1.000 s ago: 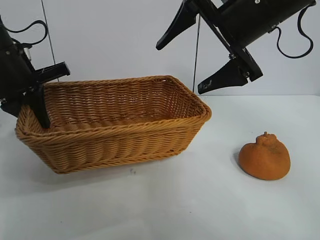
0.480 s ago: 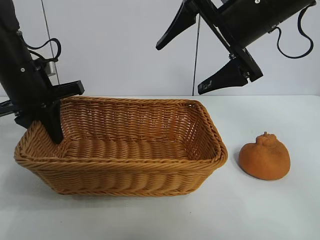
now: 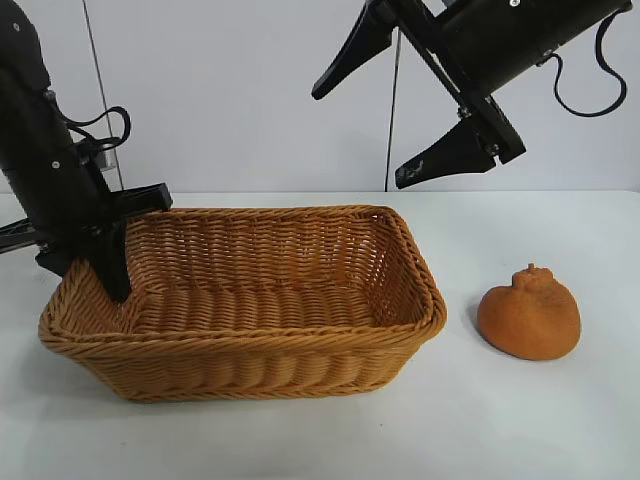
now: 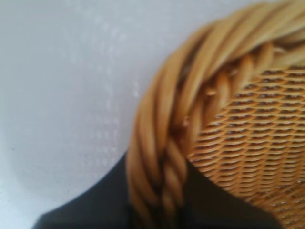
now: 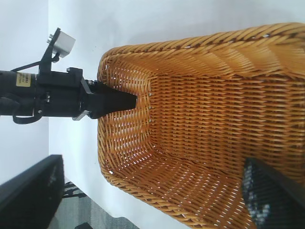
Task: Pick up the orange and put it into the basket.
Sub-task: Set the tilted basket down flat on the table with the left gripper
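Orange [image 3: 529, 312] sits knob-up on table, right of basket [image 3: 250, 350].

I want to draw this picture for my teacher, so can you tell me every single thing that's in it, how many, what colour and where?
basket: one, tan-orange wicker, on the table, left of the middle, nothing inside it.
orange: one, dull orange and lumpy with a small bump on top, on the table to the right of the basket, not touching it.
table: one, white, under everything.
wall: one, pale grey-white, behind the table.
left gripper: one, black, at the basket's left end, shut on the rim with one finger inside and one outside.
right gripper: one, black, up in the air above the basket's right end, fingers wide open, holding nothing.
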